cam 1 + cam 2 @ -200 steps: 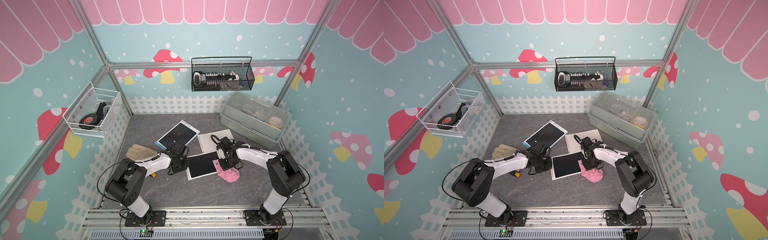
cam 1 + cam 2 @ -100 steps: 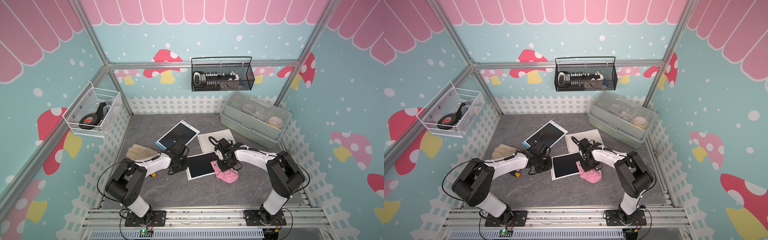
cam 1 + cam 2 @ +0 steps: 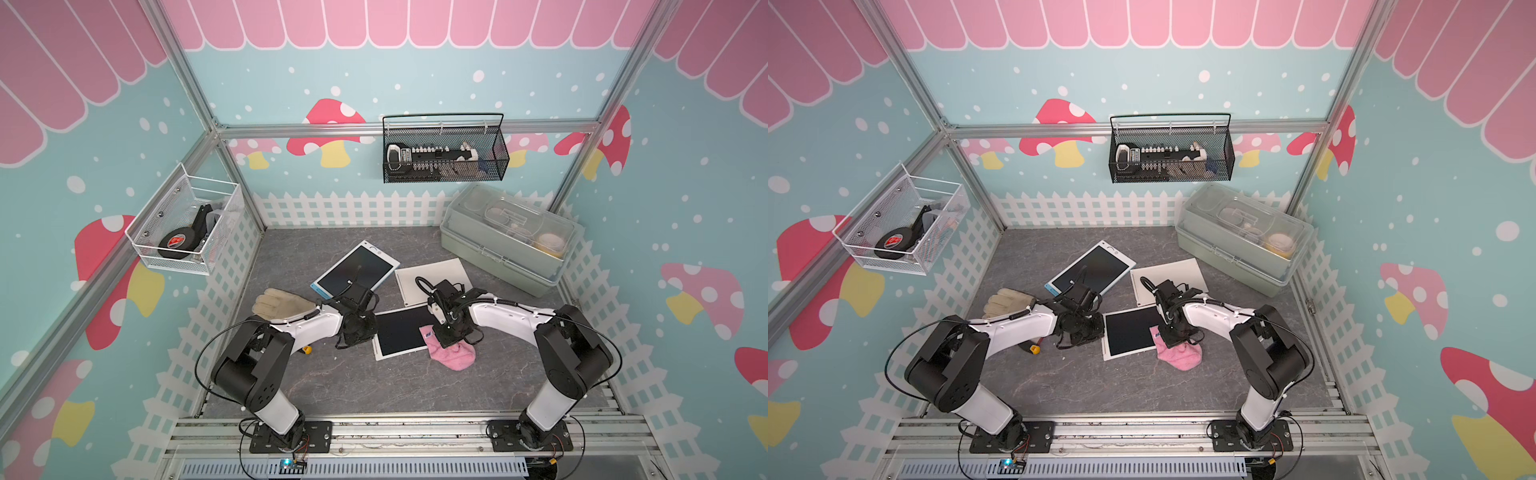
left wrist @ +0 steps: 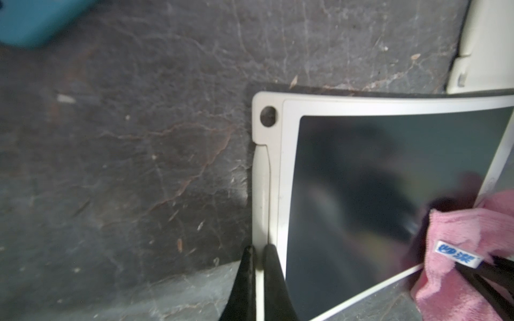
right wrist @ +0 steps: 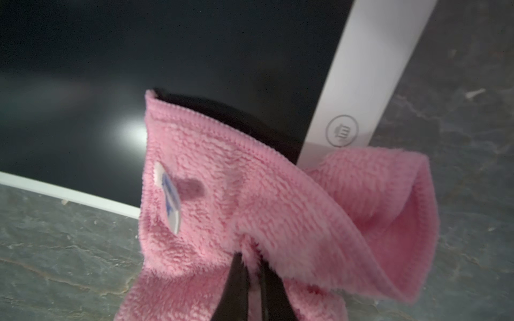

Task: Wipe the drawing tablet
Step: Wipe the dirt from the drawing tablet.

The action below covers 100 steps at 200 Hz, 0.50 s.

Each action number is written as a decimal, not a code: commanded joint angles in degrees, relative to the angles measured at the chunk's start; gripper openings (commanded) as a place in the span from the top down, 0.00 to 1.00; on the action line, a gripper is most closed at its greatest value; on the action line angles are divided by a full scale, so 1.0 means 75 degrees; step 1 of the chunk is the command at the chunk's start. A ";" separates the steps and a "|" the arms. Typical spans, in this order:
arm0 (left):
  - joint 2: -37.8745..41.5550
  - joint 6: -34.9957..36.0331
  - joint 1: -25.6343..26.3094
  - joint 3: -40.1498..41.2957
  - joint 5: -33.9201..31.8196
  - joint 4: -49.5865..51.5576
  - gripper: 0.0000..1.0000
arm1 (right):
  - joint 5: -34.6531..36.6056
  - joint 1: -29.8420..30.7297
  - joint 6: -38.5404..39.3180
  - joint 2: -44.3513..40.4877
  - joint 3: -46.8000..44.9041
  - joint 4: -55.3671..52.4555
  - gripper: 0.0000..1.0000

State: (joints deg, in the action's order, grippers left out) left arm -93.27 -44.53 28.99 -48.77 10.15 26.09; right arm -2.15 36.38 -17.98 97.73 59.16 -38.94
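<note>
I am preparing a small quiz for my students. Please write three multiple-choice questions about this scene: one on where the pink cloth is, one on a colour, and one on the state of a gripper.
1. Where does the pink cloth lie?
A. Over the edge of the drawing tablet on the right arm's side, partly on the table
B. Wholly on the middle of the screen
C. Well apart from the drawing tablet

2. What colour is the frame of the drawing tablet that the left gripper clamps?
A. Blue
B. White
C. Pink

3. What is the state of the right gripper?
A. Open above the pink cloth
B. Shut on nothing
C. Shut on the pink cloth

Answers:
1 A: both top views show the cloth overlapping that edge and the table.
2 B: the left wrist view shows a white rim between the fingers.
3 C: the right wrist view shows pink pile pinched between the fingers.
</note>
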 commanded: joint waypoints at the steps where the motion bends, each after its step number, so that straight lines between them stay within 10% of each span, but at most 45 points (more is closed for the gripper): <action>1: -0.0565 0.0113 -0.0038 0.0369 -0.0500 0.0915 0.98 | -0.0238 -0.0507 -0.0088 0.0284 -0.0525 -0.0581 1.00; 66: -0.0571 0.0120 -0.0038 0.0365 -0.0533 0.0913 0.98 | -0.0499 0.0124 -0.0433 0.0174 -0.0556 -0.0766 1.00; 100: -0.0582 0.0122 -0.0033 0.0327 -0.0504 0.0916 0.98 | -0.0103 -0.1085 -0.0427 -0.0104 -0.0869 -0.0802 1.00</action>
State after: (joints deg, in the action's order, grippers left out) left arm -93.38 -44.10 28.99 -48.90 10.11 26.30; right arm -4.19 33.69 -19.97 95.48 56.62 -40.05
